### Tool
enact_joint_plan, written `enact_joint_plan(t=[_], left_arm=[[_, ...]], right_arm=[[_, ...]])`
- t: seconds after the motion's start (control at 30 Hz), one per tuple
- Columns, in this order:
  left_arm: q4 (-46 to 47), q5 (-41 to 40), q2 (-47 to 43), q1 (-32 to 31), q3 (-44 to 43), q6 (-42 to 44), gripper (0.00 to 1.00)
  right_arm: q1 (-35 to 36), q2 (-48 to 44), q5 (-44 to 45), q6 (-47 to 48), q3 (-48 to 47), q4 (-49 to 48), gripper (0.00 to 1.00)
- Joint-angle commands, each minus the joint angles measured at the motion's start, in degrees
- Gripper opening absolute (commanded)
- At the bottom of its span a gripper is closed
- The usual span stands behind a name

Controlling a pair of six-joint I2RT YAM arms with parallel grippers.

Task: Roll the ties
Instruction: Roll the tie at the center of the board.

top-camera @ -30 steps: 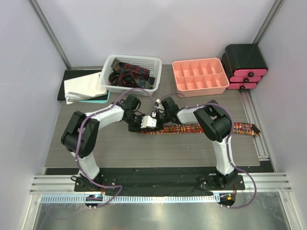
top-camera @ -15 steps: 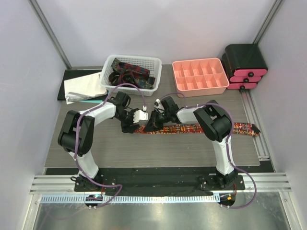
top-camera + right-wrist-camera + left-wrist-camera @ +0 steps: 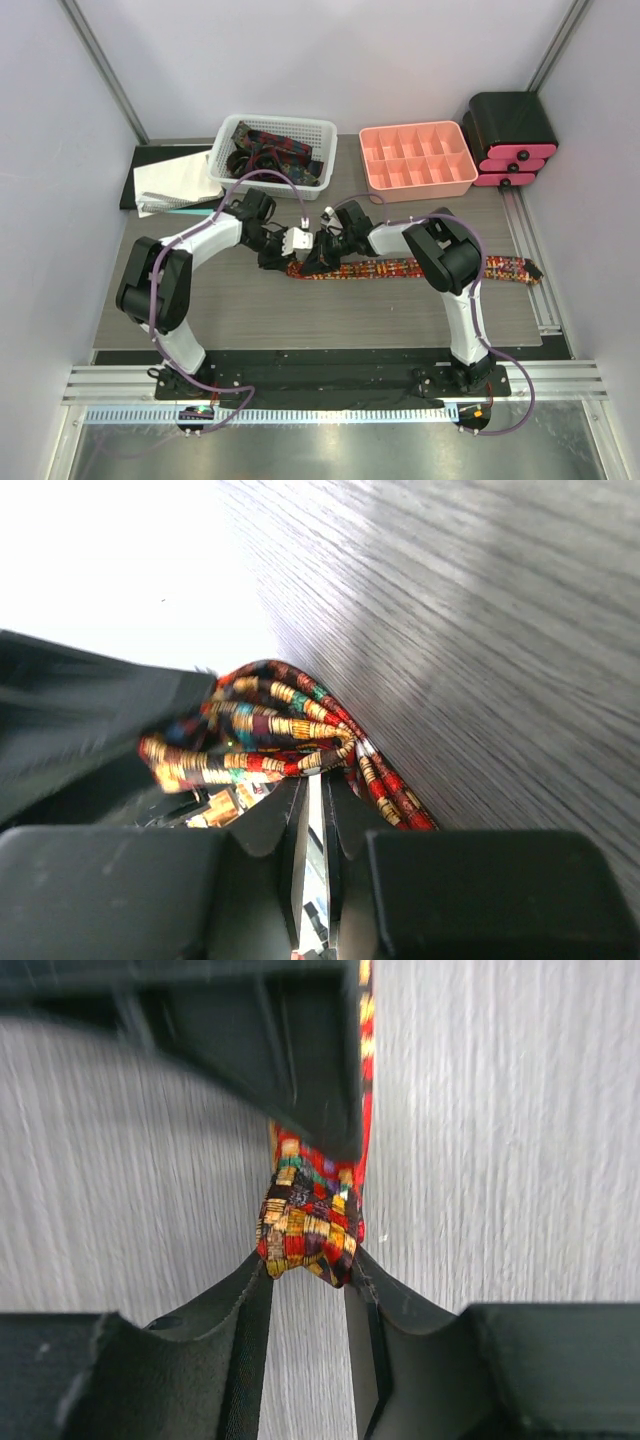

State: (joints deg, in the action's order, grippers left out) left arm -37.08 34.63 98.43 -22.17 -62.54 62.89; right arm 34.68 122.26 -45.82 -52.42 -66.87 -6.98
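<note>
1. Left gripper point(image 3: 308, 1258) is closed down on the folded end of the red patterned tie point(image 3: 305, 1222), which is pinched between its tips.
2. Right gripper point(image 3: 313, 783) meets that same end with its jaws almost together; I cannot tell whether they grip any fabric.
3. From just in front of the white basket point(image 3: 270, 186), I see the tie run flat along the worktop point(image 3: 250, 320), off to the basket's right.
4. More ties point(image 3: 265, 150) sit in the basket.

The right pincer point(image 3: 312, 802) has jaws nearly together; it seems to nip the bunched red tie point(image 3: 268, 728) on the table point(image 3: 480, 630).
</note>
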Motion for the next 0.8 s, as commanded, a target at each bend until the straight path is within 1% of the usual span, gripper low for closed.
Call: enact_joint_plan(t=[0.0, 0.23, 0.3, 0.5, 0.7, 0.77], left_arm=[[-0.6, 3.9, -1.2, -2.4, -2.7, -1.1, 0.35], [1.2, 1.3, 3.2, -4.7, -4.0, -2.5, 0.38], [1.6, -1.5, 4.0, -5.6, -4.3, -2.7, 0.38], [0.4, -5.4, 6.6, -6.6, -5.3, -2.7, 0.36], [-1.8, -7.9, 8.0, -6.7, -4.9, -1.8, 0.33], [-1.9, -7.7, 8.1, -6.6, -4.8, -1.9, 0.32]], right_arm=[[-0.2, 2.6, 4.9, 1.5, -0.2, 4.1, 0.17], [-0.3, 1.9, 4.1, 1.3, -0.5, 3.9, 0.17], [-0.3, 1.3, 3.6, 1.1, -0.6, 3.3, 0.17], [-0.4, -1.1, 2.2, -0.1, -0.5, 2.1, 0.19], [-2.0, -6.1, 0.6, 0.6, 1.2, 5.1, 0.24], [-2.6, -8.1, 0.5, 1.7, 1.6, 6.6, 0.28]])
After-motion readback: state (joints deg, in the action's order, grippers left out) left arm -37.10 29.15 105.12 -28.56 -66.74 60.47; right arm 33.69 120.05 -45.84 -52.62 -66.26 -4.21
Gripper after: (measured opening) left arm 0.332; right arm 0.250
